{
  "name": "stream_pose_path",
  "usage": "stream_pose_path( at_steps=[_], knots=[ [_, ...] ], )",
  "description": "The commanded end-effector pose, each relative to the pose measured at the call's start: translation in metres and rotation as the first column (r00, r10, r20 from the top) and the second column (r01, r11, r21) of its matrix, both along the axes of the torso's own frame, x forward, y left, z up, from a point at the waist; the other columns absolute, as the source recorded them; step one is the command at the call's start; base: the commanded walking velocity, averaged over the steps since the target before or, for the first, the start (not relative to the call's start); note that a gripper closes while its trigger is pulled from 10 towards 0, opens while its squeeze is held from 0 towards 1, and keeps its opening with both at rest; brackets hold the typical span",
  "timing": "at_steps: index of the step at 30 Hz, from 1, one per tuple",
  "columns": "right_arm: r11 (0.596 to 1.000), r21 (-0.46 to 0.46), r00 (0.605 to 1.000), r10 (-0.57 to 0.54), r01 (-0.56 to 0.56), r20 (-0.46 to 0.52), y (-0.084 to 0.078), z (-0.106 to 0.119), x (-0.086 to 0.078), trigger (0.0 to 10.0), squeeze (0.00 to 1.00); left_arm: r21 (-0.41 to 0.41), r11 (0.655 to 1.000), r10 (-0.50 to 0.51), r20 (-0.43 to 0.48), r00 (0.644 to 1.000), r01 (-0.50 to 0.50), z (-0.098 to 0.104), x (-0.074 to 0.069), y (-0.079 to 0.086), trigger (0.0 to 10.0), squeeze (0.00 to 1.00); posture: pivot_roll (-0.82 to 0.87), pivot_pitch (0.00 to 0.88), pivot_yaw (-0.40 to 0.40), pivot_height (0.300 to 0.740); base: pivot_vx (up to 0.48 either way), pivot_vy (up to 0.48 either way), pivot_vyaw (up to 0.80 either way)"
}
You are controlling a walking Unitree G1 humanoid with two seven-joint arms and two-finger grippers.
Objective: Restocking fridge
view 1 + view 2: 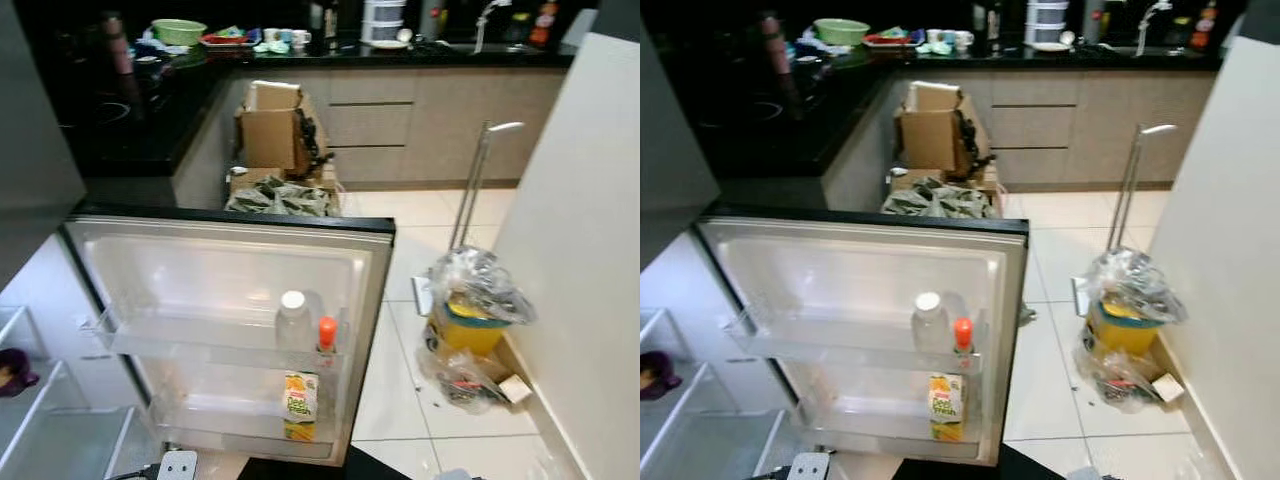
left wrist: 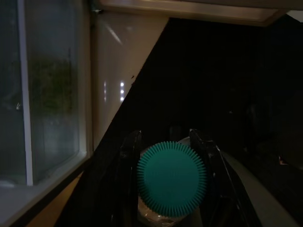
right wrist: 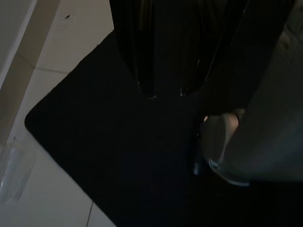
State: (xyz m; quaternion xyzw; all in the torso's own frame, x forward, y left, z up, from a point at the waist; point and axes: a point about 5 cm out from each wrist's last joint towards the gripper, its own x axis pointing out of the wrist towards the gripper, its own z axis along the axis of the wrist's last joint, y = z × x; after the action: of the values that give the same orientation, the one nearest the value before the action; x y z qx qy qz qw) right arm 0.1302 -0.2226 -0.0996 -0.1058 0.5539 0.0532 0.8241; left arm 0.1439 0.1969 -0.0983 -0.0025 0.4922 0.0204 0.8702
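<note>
Left wrist view has the left gripper (image 2: pixel 169 156) clamped on a bottle (image 2: pixel 171 179) with a teal ribbed cap, one black finger on each side, glass fridge shelves off to one side. Right gripper (image 3: pixel 165 92) hangs idle over a dark mat (image 3: pixel 118 156) on the tile floor, fingertips close together but honestly can't tell if it's fully closed. Head view: fridge door (image 1: pixel 230 270) swung open, its upper rack holding a white-capped bottle (image 1: pixel 292 322) with an orange-capped one (image 1: pixel 327 333) just right of it, a juice carton (image 1: pixel 299 405) in the rack below, and a yellow bin (image 1: pixel 470 320) under plastic on the right by the wall.
</note>
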Motion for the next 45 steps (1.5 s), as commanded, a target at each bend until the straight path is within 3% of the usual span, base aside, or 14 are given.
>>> stream_pose_path(
  at_steps=[1,9,10,17,20,24,29,37,45],
  knots=[
    [1.000,0.007,1.000,0.006,-0.006,0.007,0.001,0.000,0.001,10.0,0.00,0.026,1.000,0.002,0.005,1.000,-0.002,0.001,-0.001,0.006,10.0,0.00,-0.08,0.000,-0.026,0.740,0.000,0.000,0.00],
    [0.999,0.043,0.990,-0.005,-0.001,0.138,0.000,0.014,0.033,10.0,0.00,0.026,0.993,0.109,0.124,0.986,-0.113,0.013,0.019,0.024,10.0,0.00,-0.08,0.000,-0.026,0.740,0.000,0.000,0.00],
    [0.998,0.065,0.981,-0.012,-0.001,0.195,0.001,0.020,0.047,10.0,0.00,0.022,0.990,0.136,0.155,0.979,-0.141,0.017,0.025,0.030,10.0,0.00,-0.08,0.000,-0.025,0.740,0.000,0.000,0.00],
    [0.991,0.128,0.962,0.007,-0.043,0.272,0.012,0.032,0.072,10.0,0.00,-0.008,0.993,0.119,0.196,0.973,-0.120,0.022,0.033,0.028,10.0,0.00,-0.08,0.000,-0.022,0.740,0.000,0.000,0.00],
    [0.989,0.140,0.961,0.014,-0.054,0.276,0.014,0.033,0.074,10.0,0.00,-0.019,0.993,0.118,0.207,0.971,-0.117,0.022,0.035,0.027,10.0,0.00,-0.08,0.000,-0.022,0.740,0.000,0.000,0.00],
    [0.963,0.221,0.950,0.083,-0.155,0.300,0.033,0.038,0.086,10.0,0.00,-0.030,0.996,0.086,0.260,0.962,-0.081,0.026,0.040,0.023,10.0,0.00,-0.07,0.000,-0.024,0.740,0.000,0.000,0.00],
    [0.948,0.239,0.940,0.128,-0.210,0.317,0.037,0.041,0.090,10.0,0.00,-0.045,0.995,0.096,0.284,0.954,-0.086,0.029,0.043,0.024,10.0,0.00,-0.08,0.000,-0.023,0.730,0.000,0.000,0.00],
    [0.874,0.220,0.868,0.339,-0.433,0.363,0.041,0.056,0.105,10.0,0.00,-0.066,0.994,0.105,0.363,0.926,-0.086,0.040,0.053,0.038,10.0,0.00,-0.08,0.000,-0.025,0.700,0.000,0.000,0.00],
    [0.833,0.222,0.827,0.395,-0.506,0.400,0.046,0.064,0.113,10.0,0.00,-0.085,0.995,0.089,0.422,0.902,-0.058,0.047,0.060,0.041,10.0,0.00,-0.08,0.000,-0.025,0.665,0.000,0.000,0.00]
  ],
)
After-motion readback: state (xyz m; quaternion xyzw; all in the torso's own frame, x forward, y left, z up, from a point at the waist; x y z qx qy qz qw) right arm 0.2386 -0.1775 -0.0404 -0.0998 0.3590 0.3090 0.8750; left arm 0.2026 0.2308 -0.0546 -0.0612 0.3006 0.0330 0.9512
